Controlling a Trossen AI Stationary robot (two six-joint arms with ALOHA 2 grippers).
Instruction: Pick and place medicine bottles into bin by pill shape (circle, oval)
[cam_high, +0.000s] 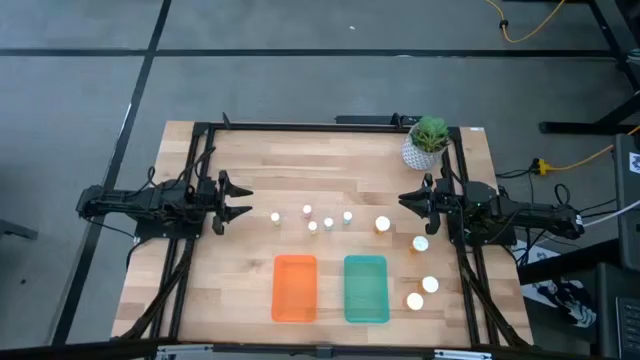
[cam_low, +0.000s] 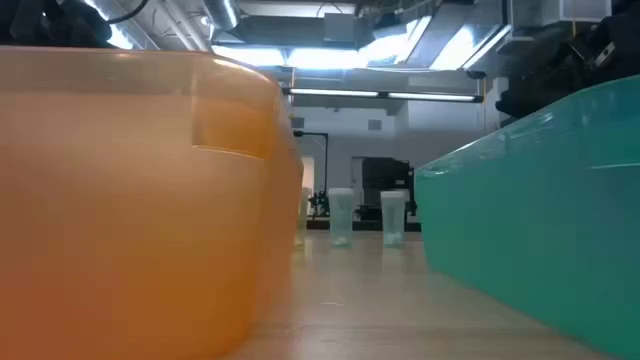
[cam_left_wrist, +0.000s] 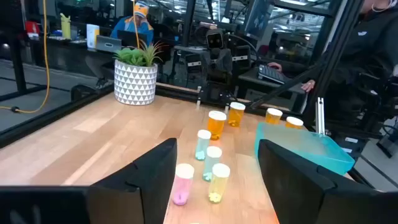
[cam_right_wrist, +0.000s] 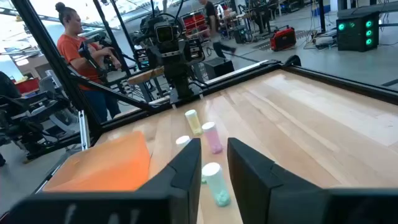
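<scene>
I have both arms parked at the sides of the worktop (cam_high: 240, 160) in the high view. The left end effector (cam_high: 238, 200) sits at middle left with its fingers spread apart and nothing between them. The right end effector (cam_high: 410, 200) sits at middle right with its fingers drawn together, also holding nothing.

No bottle is in a tray yet. The orange tray (cam_high: 295, 288) and the teal tray (cam_high: 366, 289) lie side by side at lower centre, both bare. Five tiny bottles (cam_high: 312, 227) stand in a loose row across the middle of the frame, above the trays. The four larger amber bottles (cam_high: 383, 225) trail down the right side, from right of the row to right of the teal tray. The white pot with a plant (cam_high: 427, 143) sits in the upper right corner, out of my way.

From the left wrist view the tiny bottles look like clear tinted plastic with white caps, standing upright and close together. I judge them light, rigid, smooth and easy to tip, so a neighbour could get knocked over. I would close on the body just under the cap, coming straight down. I cannot read the pill shapes from here.
</scene>
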